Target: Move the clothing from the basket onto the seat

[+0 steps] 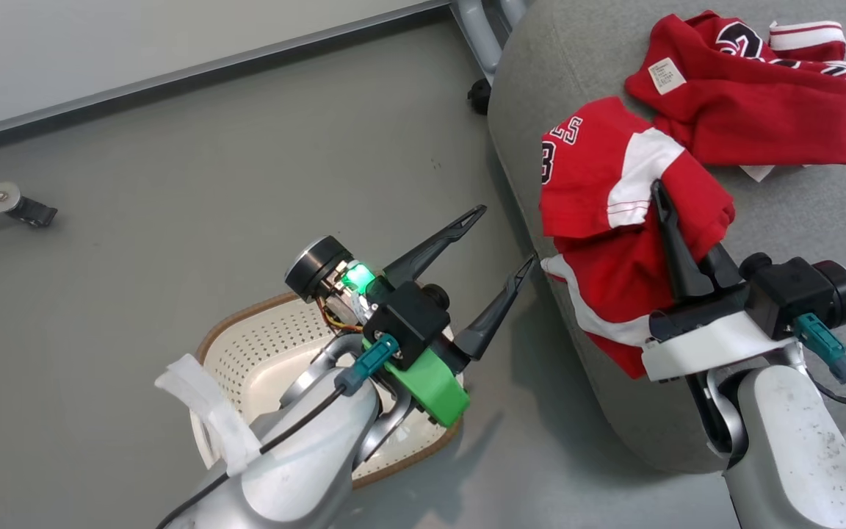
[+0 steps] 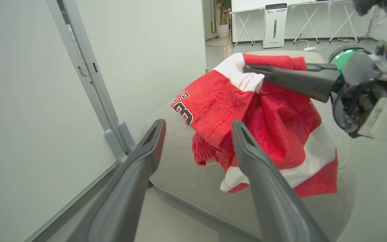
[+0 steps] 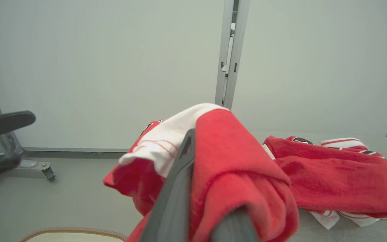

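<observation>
Head view: the grey seat [image 1: 797, 242] is seen at the right. On its far part a first garment [image 1: 761, 110] is laid, while a second garment [image 1: 599, 191] is draped over its near edge, pinched between the pressed-together fingers of the right gripper [image 1: 662, 195]. The basket [image 1: 247, 353] is set on the floor under the left arm. The left gripper [image 1: 507, 235] is held spread wide, just beside the hanging hem.

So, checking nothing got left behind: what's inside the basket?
The part of the basket that shows, its far wall and some floor, is bare perforated plastic. The left arm covers its middle and near side, so what lies there cannot be seen.
</observation>
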